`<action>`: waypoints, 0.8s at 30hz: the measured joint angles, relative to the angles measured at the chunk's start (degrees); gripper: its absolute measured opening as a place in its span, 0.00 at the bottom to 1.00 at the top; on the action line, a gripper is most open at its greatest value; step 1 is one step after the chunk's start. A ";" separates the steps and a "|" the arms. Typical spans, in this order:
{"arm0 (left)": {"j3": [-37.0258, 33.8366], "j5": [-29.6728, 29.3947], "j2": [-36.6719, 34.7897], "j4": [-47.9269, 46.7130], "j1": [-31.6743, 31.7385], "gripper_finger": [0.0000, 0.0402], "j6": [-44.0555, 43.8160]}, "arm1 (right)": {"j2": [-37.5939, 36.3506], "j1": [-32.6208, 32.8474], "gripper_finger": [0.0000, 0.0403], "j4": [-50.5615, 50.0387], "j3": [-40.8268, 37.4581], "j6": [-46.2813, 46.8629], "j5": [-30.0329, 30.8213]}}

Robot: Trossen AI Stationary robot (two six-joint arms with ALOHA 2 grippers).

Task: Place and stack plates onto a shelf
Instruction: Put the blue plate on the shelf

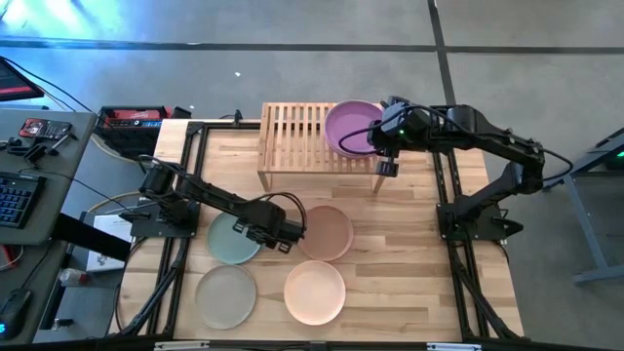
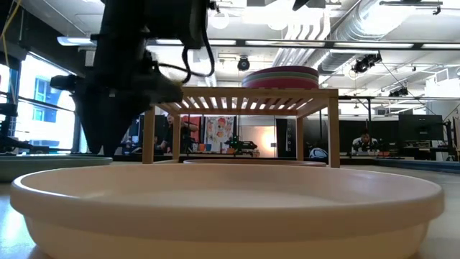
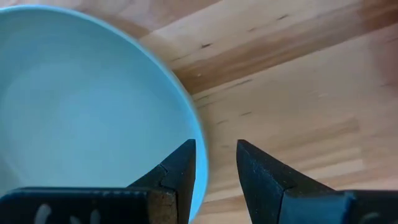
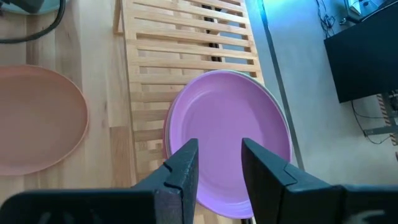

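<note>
The bamboo shelf stands at the table's far side. A stack of plates with a purple one on top rests on its right half; the low view shows pink and green plates under it. My right gripper is open, above the near rim of the purple plate, touching nothing. My left gripper is low over the table, open, at the right rim of the sage plate, which lies flat on the wood. My left gripper comes from above with one finger over the sage plate's inside and the other outside its right rim. The plate lies flat on the table. I cannot tell whether a finger touches the rim.
Three more plates lie flat on the table: a brown one just right of my left gripper, a grey-beige one and a peach one near the front edge. The shelf's left half is bare slats. Black frame rails run along both table sides.
</note>
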 joint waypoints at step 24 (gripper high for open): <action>-0.06 0.48 5.25 -0.94 -0.15 0.02 4.74 | 0.02 0.00 0.24 -1.55 0.00 0.09 -1.09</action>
